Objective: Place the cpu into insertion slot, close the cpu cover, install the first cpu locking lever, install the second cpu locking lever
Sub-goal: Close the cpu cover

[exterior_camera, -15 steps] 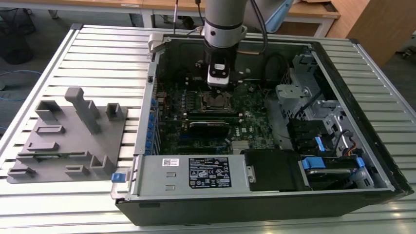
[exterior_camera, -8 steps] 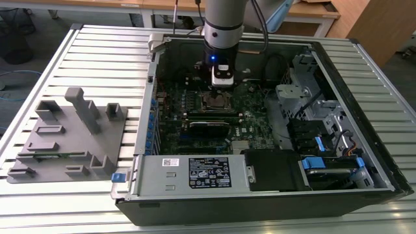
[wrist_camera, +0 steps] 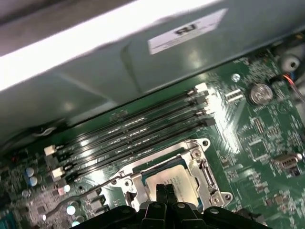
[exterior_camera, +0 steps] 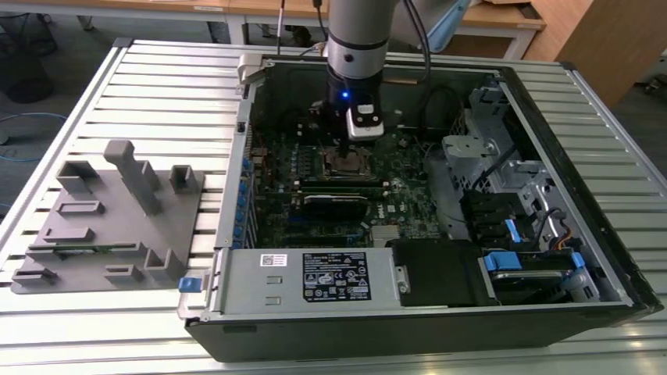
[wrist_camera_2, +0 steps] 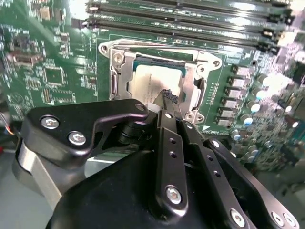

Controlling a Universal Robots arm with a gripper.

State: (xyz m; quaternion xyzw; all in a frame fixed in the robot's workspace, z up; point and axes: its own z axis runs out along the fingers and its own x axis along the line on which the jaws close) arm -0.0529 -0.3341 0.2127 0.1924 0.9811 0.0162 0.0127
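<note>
**A:** What sits at the exterior view's left?

**B:** A grey fixture point(exterior_camera: 115, 219) on the slatted bench point(exterior_camera: 156, 86), at nine o'clock from the computer case point(exterior_camera: 417, 332) and apart from its near wall.

**A:** And inside the case?

**B:** It lies open on top, and the arm point(exterior_camera: 360, 47) hangs in from twelve o'clock. Its fingers point(wrist_camera: 160, 194) are pressed together with nothing between them. The tips are at the cpu's point(wrist_camera_2: 150, 81) metal top, though I cannot tell if they touch.

**A:** Where is the cpu?

**B:** It is seated in the insertion slot point(wrist_camera_2: 158, 61), mid-board. The cpu cover point(wrist_camera_2: 193, 78) lies flat around it, its window framing the chip.

**A:** Is there room at the edges?

**B:** It is tight at six o'clock, where the memory slots point(wrist_camera: 143, 129) run just beside the cover's edge. The power supply point(exterior_camera: 261, 273) lies beyond them. At three o'clock the drive cage point(exterior_camera: 501, 164) stands well apart from the fingers, with low board parts between.
</note>
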